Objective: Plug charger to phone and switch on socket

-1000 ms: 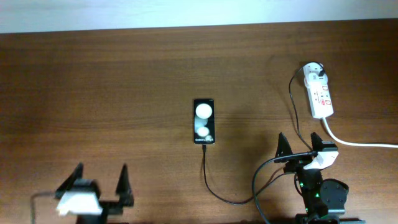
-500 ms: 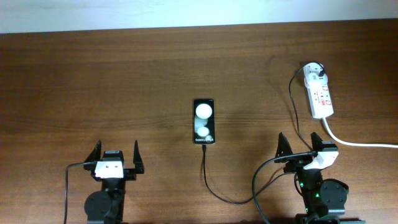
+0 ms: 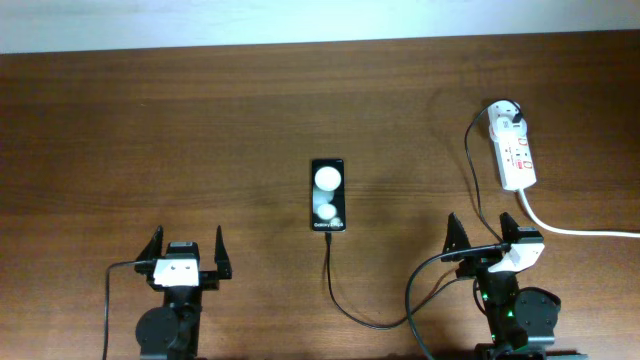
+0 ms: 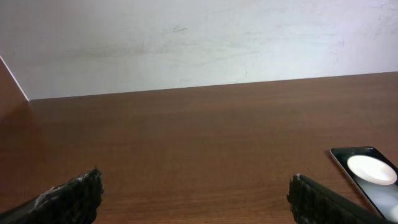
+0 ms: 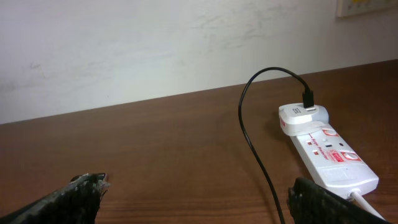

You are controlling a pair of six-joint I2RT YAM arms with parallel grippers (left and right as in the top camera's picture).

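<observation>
The phone lies flat at the table's middle, showing two white circles; its corner shows in the left wrist view. The black charger cable runs from the phone's near end across the front to the white plug head seated in the socket strip. The right wrist view shows the cable and the strip. My left gripper is open and empty at the front left. My right gripper is open and empty at the front right, near the cable.
The strip's thick white cord runs off the right edge. A pale wall borders the table's far edge. Bare wood lies between the two arms and on the left half.
The left arm has swung back from the far front left corner to its resting spot and now holds still. The right arm, phone and cable have not moved.
</observation>
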